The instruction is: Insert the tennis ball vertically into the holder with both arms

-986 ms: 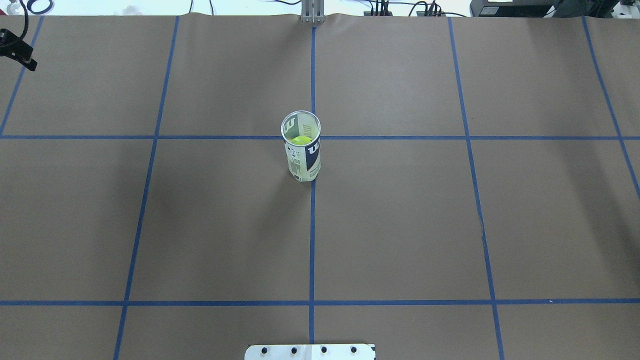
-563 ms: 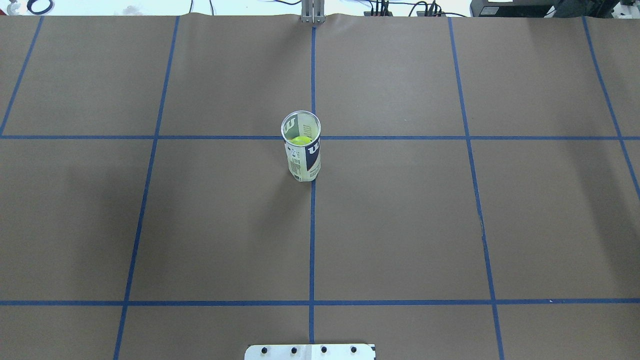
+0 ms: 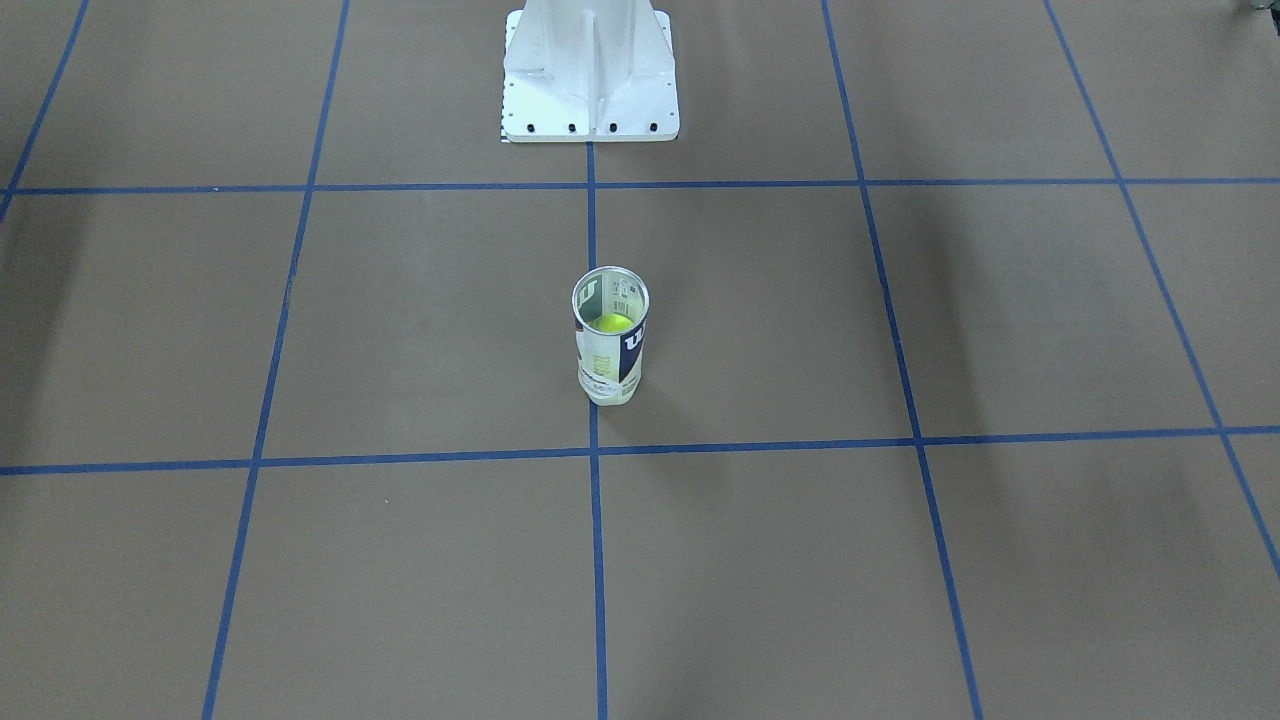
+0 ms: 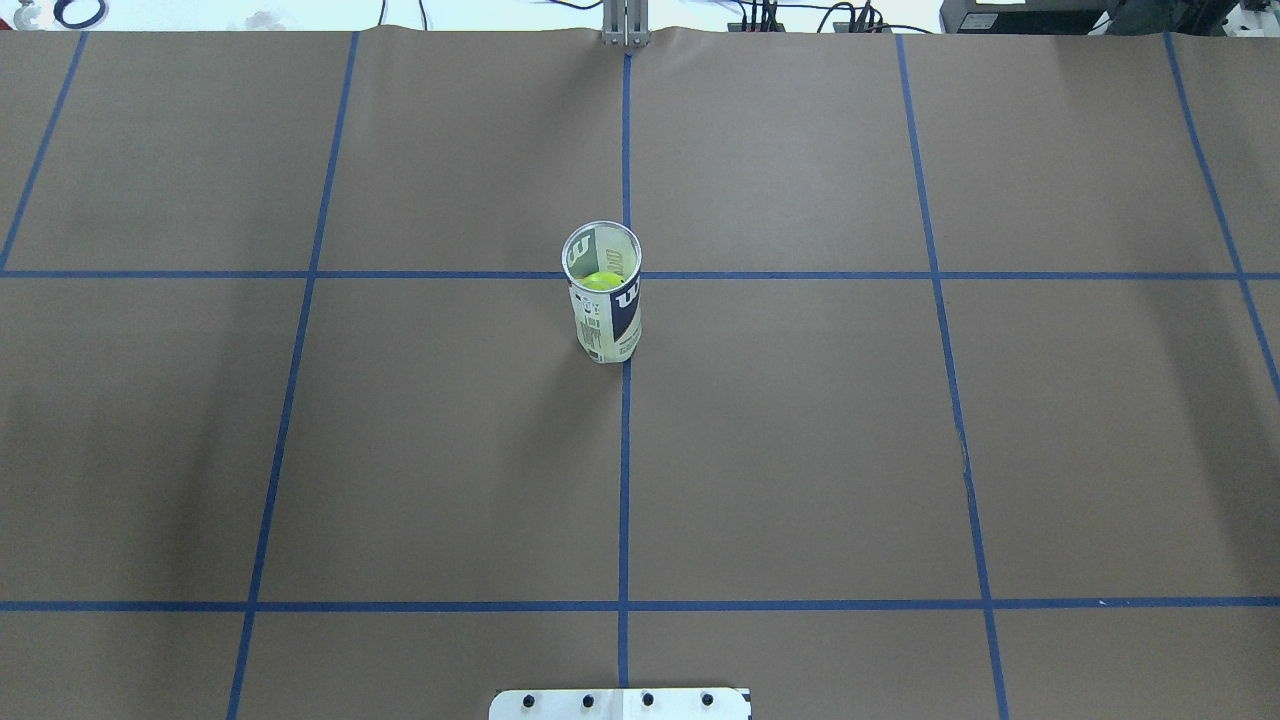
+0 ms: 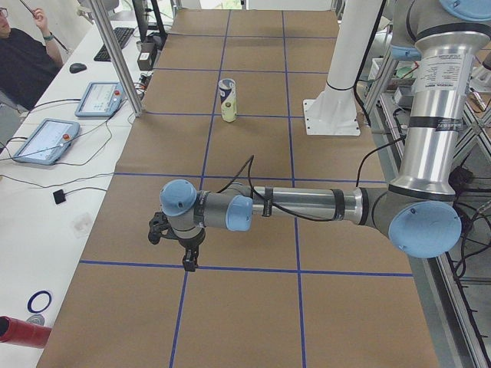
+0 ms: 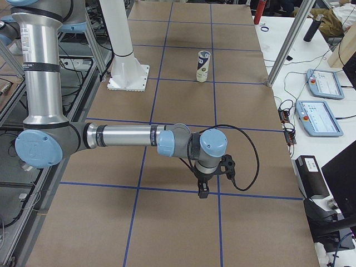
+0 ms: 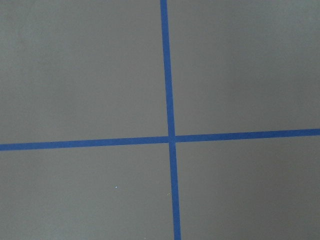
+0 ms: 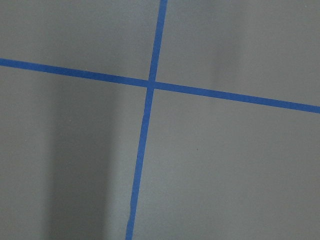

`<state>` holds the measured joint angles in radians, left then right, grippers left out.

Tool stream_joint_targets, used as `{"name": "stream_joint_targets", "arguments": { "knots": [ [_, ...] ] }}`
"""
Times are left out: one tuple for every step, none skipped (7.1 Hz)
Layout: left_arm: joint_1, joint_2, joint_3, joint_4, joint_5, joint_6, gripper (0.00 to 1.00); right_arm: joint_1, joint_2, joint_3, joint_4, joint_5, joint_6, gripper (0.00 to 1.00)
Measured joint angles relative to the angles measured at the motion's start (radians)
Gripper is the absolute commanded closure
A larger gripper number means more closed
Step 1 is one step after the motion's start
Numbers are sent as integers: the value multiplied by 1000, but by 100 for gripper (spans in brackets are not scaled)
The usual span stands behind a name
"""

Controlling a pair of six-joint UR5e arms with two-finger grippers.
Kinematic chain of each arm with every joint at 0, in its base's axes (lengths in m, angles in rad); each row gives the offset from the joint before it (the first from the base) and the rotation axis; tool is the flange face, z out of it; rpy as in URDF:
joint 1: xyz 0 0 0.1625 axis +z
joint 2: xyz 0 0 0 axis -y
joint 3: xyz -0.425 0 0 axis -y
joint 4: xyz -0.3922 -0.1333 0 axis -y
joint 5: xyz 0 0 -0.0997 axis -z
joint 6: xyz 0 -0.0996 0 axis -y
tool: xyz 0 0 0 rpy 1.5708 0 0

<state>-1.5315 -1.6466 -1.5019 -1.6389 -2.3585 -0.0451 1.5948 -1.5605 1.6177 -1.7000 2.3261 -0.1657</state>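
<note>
Holder (image 4: 607, 322) upright, open top, w/ ball (image 4: 601, 281) inside

Upright tube (image 4: 606, 322) on the centre tape line (image 4: 623, 480), mouth open to the top, ball (image 4: 600, 281) inside. Bare paper-covered table (image 4: 900, 450) on every side of it.

White pedestal (image 3: 590, 95) on the same line toward the robot, well apart from the tube.

Well up over the table's left end, the left arm (image 5: 307, 205), with the left gripper (image 5: 189, 264) pointing down well above the paper. Over the right end, the right arm (image 6: 128, 136) and the right gripper (image 6: 203, 193) likewise; both well apart from the tube.

Metal post (image 5: 115, 54) at the far edge, beside the paper.
</note>
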Motion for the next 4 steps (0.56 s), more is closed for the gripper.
{"name": "stream_joint_targets", "arguments": {
  "knots": [
    [-3, 8, -5, 6, 0, 1, 0, 2, 1, 1, 1, 10, 5, 1],
    [-6, 11, -15, 21, -1, 2, 0, 3, 3, 2, 3, 14, 9, 1],
    [-9, 13, -24, 39, -1, 1, 0, 5, 6, 2, 4, 16, 12, 1],
    [-9, 14, -31, 48, -1, 1, 0, 9, 8, 2, 5, 17, 14, 1]
  ]
}}
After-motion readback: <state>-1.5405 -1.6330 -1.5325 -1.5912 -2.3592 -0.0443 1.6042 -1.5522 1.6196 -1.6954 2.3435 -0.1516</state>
